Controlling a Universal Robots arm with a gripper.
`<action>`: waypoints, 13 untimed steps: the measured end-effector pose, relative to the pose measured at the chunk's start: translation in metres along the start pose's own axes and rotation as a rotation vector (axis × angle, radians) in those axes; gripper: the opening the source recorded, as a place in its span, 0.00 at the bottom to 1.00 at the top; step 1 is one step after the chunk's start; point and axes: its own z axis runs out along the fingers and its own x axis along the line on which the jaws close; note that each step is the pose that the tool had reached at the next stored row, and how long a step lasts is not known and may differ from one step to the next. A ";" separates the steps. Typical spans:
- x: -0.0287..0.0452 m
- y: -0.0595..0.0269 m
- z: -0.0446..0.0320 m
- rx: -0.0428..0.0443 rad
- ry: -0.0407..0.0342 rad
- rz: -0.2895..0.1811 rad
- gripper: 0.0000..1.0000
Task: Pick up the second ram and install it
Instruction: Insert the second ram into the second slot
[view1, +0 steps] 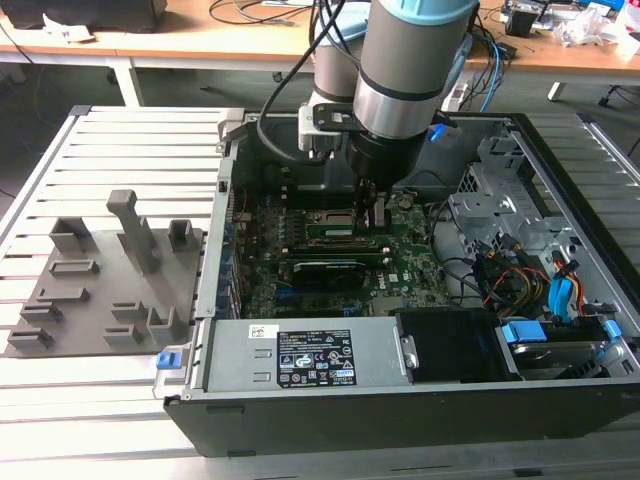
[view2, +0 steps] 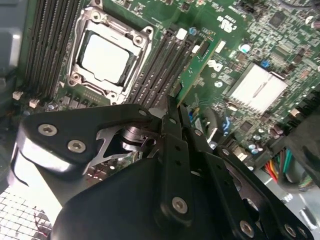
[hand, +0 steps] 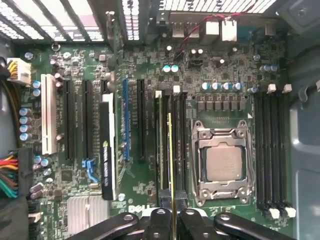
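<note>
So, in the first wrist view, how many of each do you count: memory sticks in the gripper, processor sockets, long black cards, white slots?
Memory stick in the gripper: 1
Processor socket: 1
Long black card: 1
White slot: 1
Total: 4

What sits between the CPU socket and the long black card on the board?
In the first wrist view, black memory slots and the green ram stick, edge-on in the hand, lie between the CPU socket and the black card, plus a blue slot.
</note>
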 end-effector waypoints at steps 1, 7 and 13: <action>-0.0010 0.0020 0.0005 0.0000 -0.0001 0.000 0.14; -0.0059 0.0117 0.0037 0.0001 -0.0002 0.000 0.14; -0.0068 0.0161 0.0097 0.0001 -0.0001 0.000 0.14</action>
